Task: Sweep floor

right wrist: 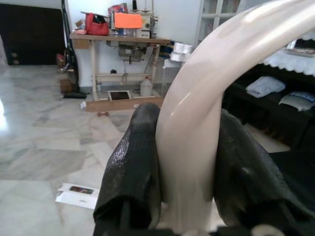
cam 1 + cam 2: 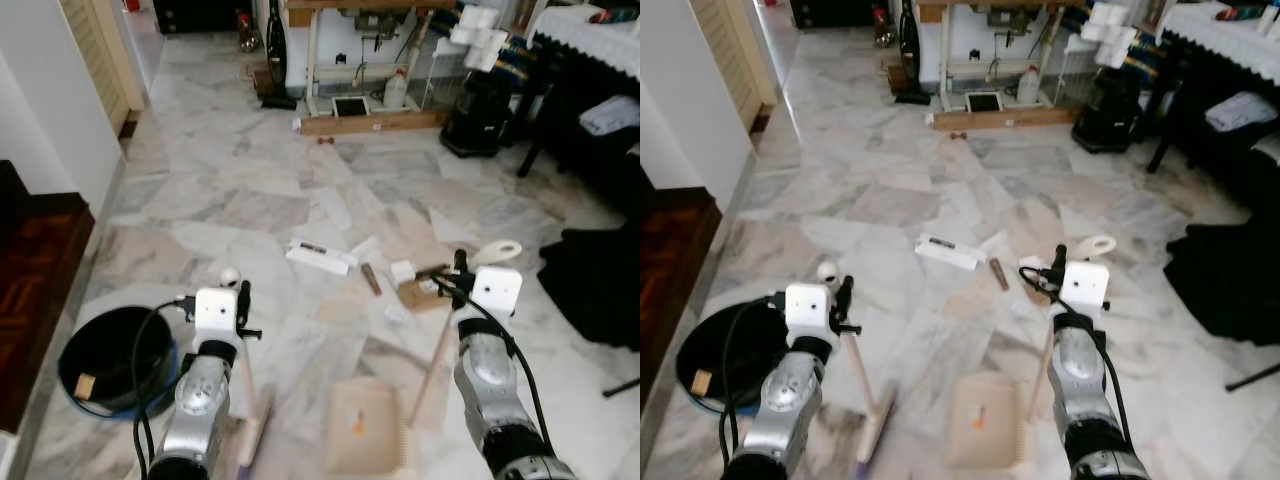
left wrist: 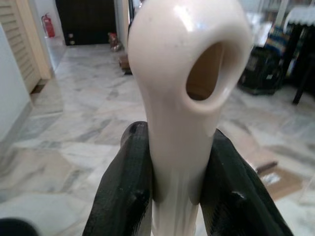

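No text I can read anywhere, white flat box (image 2: 320, 256) on the marble floor (image 2: 250, 190) with a dark strip too small to make out, cardboard piece (image 2: 422, 293) near it with no readable marking

Sewing table (image 2: 370, 20) against the far wall, black basin (image 2: 110, 360) nearby.

- The floor (image 2: 250, 190) is pale grey-and-white veined marble.
- The broom handle (image 3: 184, 98) is glossy cream.
- The dustpan (image 2: 362, 425) is beige.
- The bin (image 2: 105, 360) is black with a blue rim.
- The end effector fingers (image 1: 133, 167) are black.
- The cardboard scrap (image 2: 420, 293) is brown.
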